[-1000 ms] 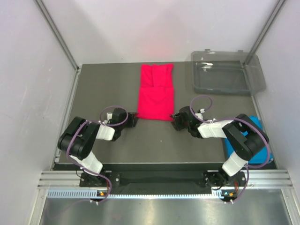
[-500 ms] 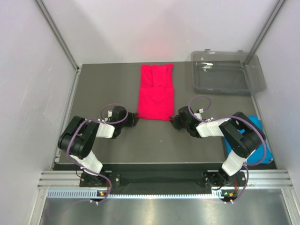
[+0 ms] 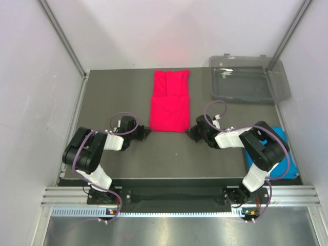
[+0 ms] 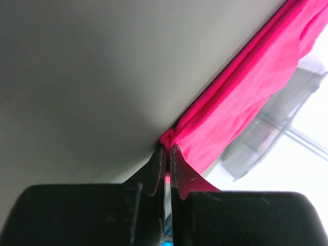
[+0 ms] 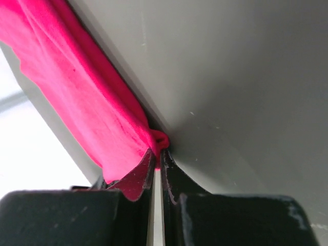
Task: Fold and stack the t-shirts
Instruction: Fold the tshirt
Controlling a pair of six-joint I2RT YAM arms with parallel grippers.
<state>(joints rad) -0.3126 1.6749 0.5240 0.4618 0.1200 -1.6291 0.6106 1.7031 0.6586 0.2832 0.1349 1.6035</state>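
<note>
Shows a bright crimson-pink cloth t-shirt (image 3: 169, 102) lying flat in the middle of a dark grey table (image 3: 113, 97), already narrowed into a long strip with its sleeves turned in at the far end. Catches both near corners of its folded edge in a pinch: the black two-finger left gripper (image 3: 146, 131) clamped shut on a small bunch of pink cloth at the near left corner, the black two-finger right gripper (image 3: 191, 132) clamped shut likewise on the near right corner, fingertips low against the tabletop in both wrist views. Suggests, by that matched hold at the two corners, a readiness to pull the part-folded shirt evenly toward the table's near edge. Puts the near part as already folded up over the strip, its edge showing across the middle. Leaves a bright sky-blue cloth t-shirt (image 3: 248, 164) folded flat at the table's near right edge, partly hidden under the right arm, well apart from the pink one. Places a clear grey plastic tray (image 3: 277, 84) at the far right corner, near the pink shirt's far end but not touching it, out of the way of the pull. Calls for an even pull by both arms; risks a crooked crease or a slipped corner, given how little cloth sits between the fingers.
</note>
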